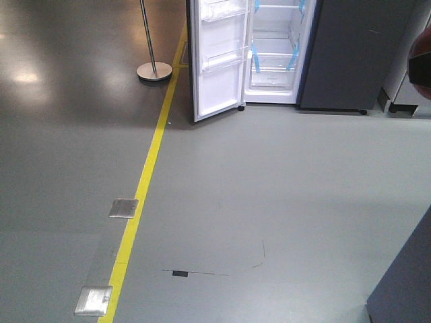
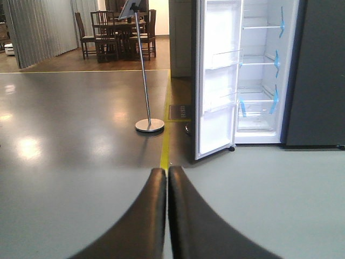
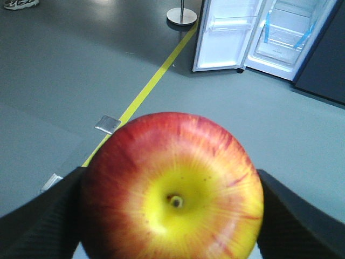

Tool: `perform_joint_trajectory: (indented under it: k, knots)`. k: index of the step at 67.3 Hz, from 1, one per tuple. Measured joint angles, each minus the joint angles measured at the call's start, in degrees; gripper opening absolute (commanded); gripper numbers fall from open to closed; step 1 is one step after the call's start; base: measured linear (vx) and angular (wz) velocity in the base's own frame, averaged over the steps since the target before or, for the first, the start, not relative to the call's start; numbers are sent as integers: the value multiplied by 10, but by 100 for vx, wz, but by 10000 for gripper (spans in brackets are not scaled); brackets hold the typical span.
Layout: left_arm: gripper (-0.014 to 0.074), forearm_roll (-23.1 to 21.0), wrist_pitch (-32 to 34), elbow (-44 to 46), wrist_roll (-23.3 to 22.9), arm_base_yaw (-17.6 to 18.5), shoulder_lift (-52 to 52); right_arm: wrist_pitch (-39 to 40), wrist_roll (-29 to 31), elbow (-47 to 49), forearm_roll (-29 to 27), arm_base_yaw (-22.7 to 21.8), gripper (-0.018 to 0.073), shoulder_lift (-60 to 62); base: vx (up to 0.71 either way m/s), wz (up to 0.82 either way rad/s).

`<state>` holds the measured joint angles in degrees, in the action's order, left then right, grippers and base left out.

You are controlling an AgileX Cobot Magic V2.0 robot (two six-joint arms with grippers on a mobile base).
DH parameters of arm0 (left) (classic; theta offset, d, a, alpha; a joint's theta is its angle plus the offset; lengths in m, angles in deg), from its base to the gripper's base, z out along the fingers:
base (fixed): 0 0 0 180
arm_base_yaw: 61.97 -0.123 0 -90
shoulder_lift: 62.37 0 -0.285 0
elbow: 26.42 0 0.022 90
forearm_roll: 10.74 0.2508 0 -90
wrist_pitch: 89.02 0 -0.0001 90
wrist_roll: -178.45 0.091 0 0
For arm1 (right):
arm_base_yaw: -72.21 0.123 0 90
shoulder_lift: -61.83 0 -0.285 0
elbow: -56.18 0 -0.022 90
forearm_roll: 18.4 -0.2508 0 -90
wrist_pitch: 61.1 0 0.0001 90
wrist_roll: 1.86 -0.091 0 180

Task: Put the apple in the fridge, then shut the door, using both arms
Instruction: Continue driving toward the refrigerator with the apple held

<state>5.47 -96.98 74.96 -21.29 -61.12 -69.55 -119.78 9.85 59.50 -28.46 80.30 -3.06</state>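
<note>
The red and yellow apple (image 3: 172,162) fills the right wrist view, stem end toward the camera. My right gripper (image 3: 171,181) is shut on it, with a black finger (image 3: 38,226) against each side. A dark red edge of the apple (image 1: 421,67) shows at the right of the front view. The fridge (image 1: 276,54) stands far ahead across the floor, its white shelves marked with blue tape. Its door (image 1: 219,60) is swung wide open to the left. My left gripper (image 2: 167,174) is shut and empty, pointing over the floor toward the door (image 2: 218,91).
A yellow floor line (image 1: 145,182) runs up to the fridge's left side. A pole stand with a round base (image 1: 154,70) is left of the door. Two metal floor plates (image 1: 124,208) lie by the line. A dark grey panel (image 1: 350,54) adjoins the fridge's right.
</note>
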Motion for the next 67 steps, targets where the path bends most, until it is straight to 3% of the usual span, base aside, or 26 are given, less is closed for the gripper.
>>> perform_joint_trajectory:
  k: [67]
  knots:
    - [-6,0,0,0,0,0,0,0,0,0,0,0,150,0,11,1]
